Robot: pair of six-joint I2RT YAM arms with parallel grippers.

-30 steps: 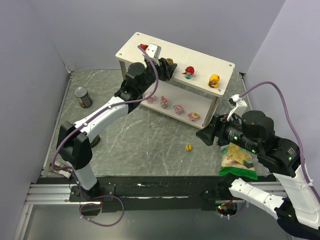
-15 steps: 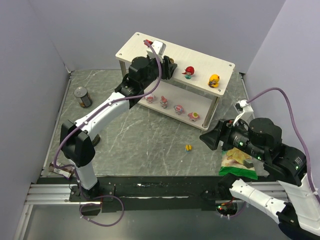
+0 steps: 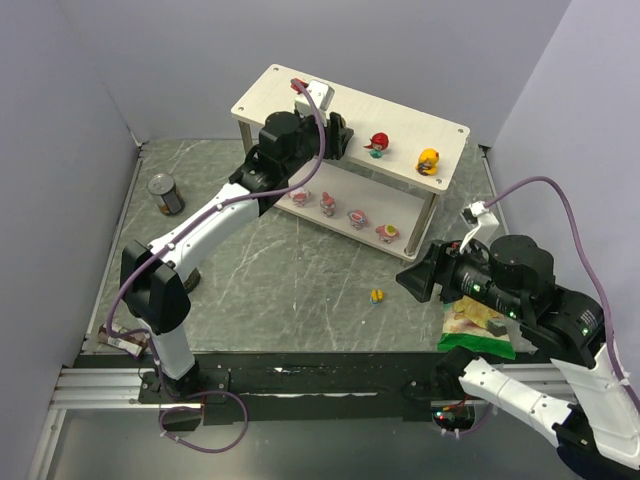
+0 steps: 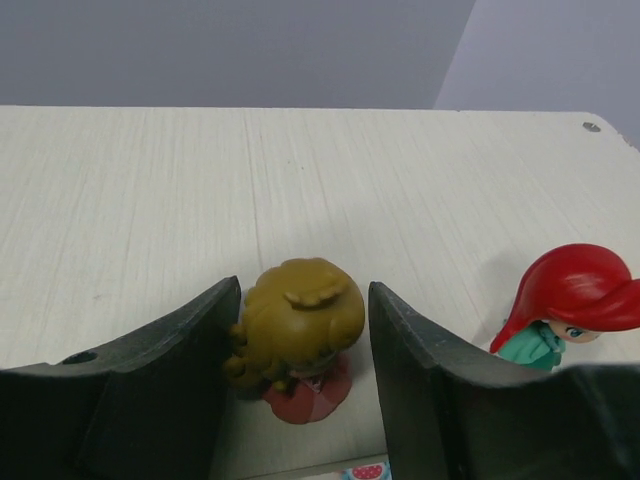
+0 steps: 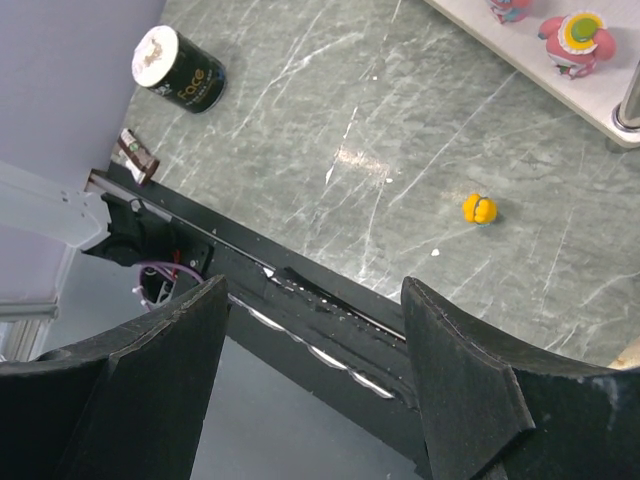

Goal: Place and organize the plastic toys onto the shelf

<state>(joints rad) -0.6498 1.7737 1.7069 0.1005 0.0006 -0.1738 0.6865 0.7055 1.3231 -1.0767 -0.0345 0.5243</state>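
The shelf [image 3: 400,108] stands at the back of the table. On its top board stand a red toy [image 3: 378,144] and an orange-yellow toy [image 3: 429,160]. My left gripper [image 3: 337,136] is open on that board. It straddles a brown-pink toy [image 4: 300,330], which stands on the wood; the left finger touches it and the right finger is a little apart. The red toy [image 4: 570,305] is just to the right. Several pink-and-white toys [image 3: 357,216] line the lower board. A yellow-blue toy [image 3: 376,296] lies on the table. My right gripper [image 3: 408,280] is open and empty beside it.
A dark can [image 3: 165,193] stands at the table's left; it also shows in the right wrist view [image 5: 180,72]. A green chips bag [image 3: 478,320] lies under my right arm. The black front rail [image 5: 330,310] is below my right gripper. Purple walls close in the table.
My left gripper has hardly moved and stays around the brown-pink toy. My right arm has drawn back a little toward the near edge.
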